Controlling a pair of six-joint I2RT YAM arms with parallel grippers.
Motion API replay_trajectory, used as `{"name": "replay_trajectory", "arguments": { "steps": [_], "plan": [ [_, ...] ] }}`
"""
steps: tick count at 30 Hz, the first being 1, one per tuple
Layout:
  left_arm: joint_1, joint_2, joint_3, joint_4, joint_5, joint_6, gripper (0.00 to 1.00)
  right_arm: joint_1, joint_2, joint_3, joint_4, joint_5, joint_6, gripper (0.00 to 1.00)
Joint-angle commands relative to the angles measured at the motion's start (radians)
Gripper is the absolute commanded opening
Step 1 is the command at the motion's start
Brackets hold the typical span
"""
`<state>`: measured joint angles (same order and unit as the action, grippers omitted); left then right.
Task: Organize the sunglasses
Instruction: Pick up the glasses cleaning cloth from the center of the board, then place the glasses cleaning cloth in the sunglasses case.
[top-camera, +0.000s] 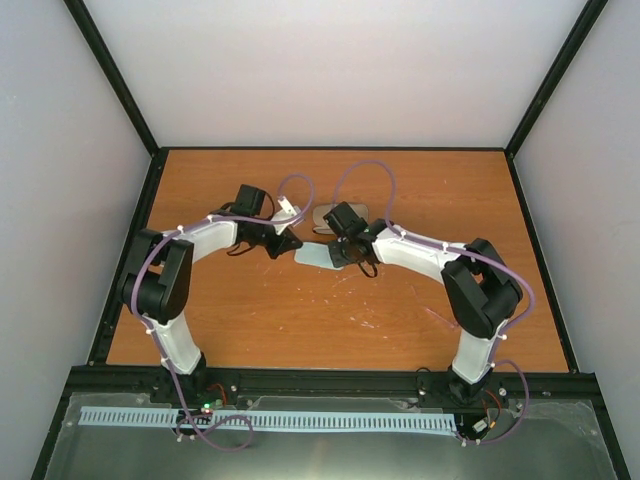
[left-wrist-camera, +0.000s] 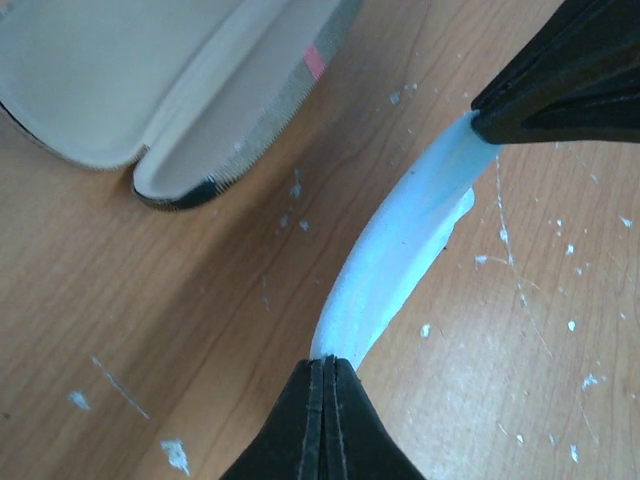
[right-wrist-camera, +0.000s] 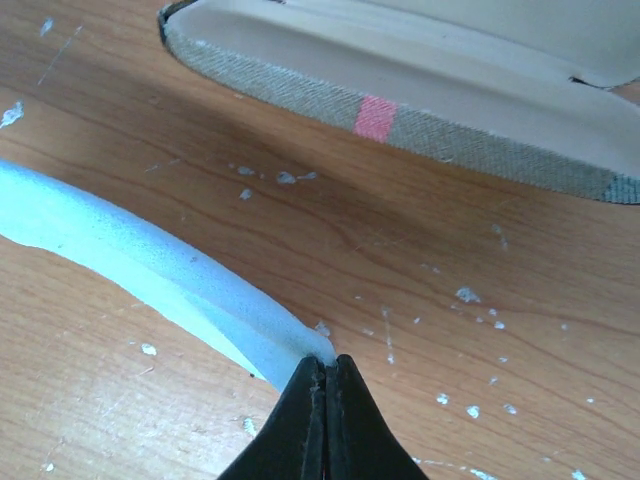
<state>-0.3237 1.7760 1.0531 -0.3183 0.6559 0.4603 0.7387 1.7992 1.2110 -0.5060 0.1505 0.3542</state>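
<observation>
Together, left gripper (left-wrist-camera: 322, 372) and right gripper (right-wrist-camera: 325, 368) pinch cloth (left-wrist-camera: 395, 260) edges (case (right-wrist-camera: 420, 125) beside).

Case (top-camera: 327, 215) and cloth (top-camera: 316, 257) crowd the centre; sides free.

No lettering, numerals, brand marks or labels can be read in any view. The open glasses case (right-wrist-camera: 470, 145) carries a plain pink-red stripe (right-wrist-camera: 376, 117) and a dark band across its woven grey-tan shell. The stripe lies at 12 o'clock in the right wrist view and towards 12 o'clock in the left wrist view. The pale blue cloth (left-wrist-camera: 400, 250) shows a plain, unprinted surface.
</observation>
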Motion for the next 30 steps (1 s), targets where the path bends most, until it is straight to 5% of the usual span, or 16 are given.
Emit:
{"name": "replay_trajectory", "arguments": {
  "steps": [1,30],
  "plan": [
    [-0.012,0.039,0.083,0.001,0.035,-0.027,0.01,-0.020,-0.041,0.036,-0.008,0.049,-0.020,0.03],
    [-0.023,0.319,0.476,-0.089,0.075,-0.020,0.01,-0.200,0.095,0.218,-0.021,-0.013,-0.145,0.03]
  ]
}}
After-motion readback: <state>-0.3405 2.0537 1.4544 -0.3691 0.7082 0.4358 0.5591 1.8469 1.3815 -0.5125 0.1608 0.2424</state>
